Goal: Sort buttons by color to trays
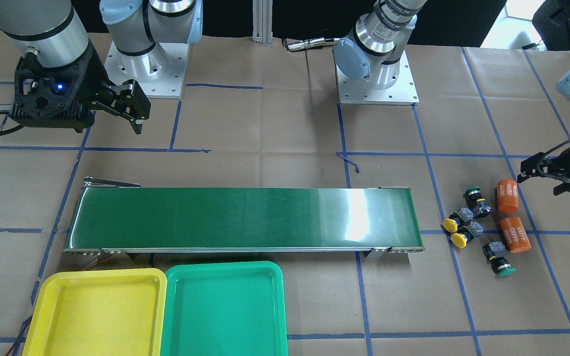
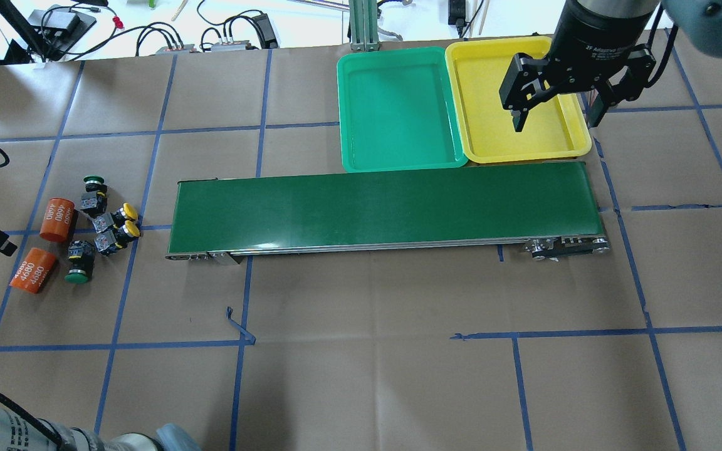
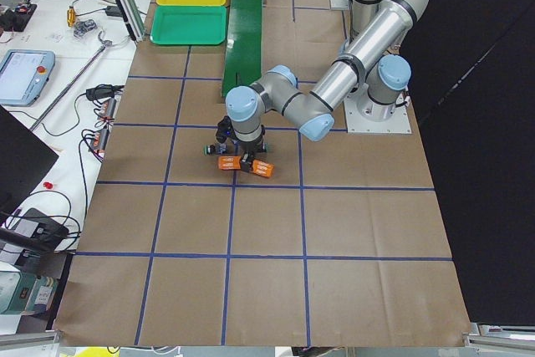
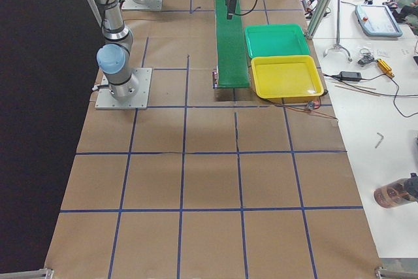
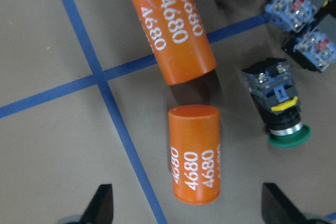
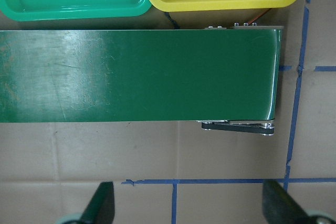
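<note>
Two orange cylinders [image 2: 59,220] lie just beside the tightly clustered buttons [image 2: 110,220] on the left gripper [image 5: 190,205] side, crowding that approach; bare surface [image 2: 148,263] separates cluster from conveyor belt [image 2: 386,210].

Matt brown paper [image 1: 265,123] crossed by blue tape [image 1: 131,148] covers the table, the mid-frame dark green conveyor belt [image 1: 245,217] shines with glare, the lower-left yellow tray [image 1: 97,316] and green tray [image 1: 223,311] look like glossy plastic, and the orange cylinders [image 5: 173,35] look smooth.
</note>
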Controlling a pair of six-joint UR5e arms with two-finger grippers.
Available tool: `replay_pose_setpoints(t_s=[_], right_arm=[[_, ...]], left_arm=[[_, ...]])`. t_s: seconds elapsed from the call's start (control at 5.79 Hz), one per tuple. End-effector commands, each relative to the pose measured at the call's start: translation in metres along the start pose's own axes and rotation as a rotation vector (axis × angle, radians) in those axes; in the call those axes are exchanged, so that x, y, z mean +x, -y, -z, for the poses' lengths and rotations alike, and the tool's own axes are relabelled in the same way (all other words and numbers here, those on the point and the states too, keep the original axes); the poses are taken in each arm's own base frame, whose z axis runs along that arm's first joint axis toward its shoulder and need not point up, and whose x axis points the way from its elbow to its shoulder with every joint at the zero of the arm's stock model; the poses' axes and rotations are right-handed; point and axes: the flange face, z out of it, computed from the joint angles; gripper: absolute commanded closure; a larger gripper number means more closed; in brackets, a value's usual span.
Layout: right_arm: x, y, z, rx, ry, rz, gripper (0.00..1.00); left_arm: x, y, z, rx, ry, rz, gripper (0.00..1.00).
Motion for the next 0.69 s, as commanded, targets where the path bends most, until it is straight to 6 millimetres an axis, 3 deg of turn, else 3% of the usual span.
replay_pose_setpoints(t_s=[0.0,0.17,0.35,0.52], right_arm=[[-0.0001,0.0,-0.0002,-0.001,0.001,0.003,0.0],[-0.0001,0.0,-0.0002,-0.001,0.001,0.005,0.0],[-0.0001,0.0,-0.0002,-0.001,0.001,0.009,0.0],[-0.0003,0.0,-0.0002,-0.001,0.003,0.011,0.0]], left_arm=[[0.0185,-0.0159,-0.0602,0.01,-0.064,-0.034,0.02],[0.0222,-0.0174,-0.0659,0.005,-0.074,-0.037,0.02],[0.0208,-0.017,-0.067,0.004,-0.074,-0.042,0.19],[0.0195,-0.0171,-0.067,0.002,-0.06,-0.042,0.48]])
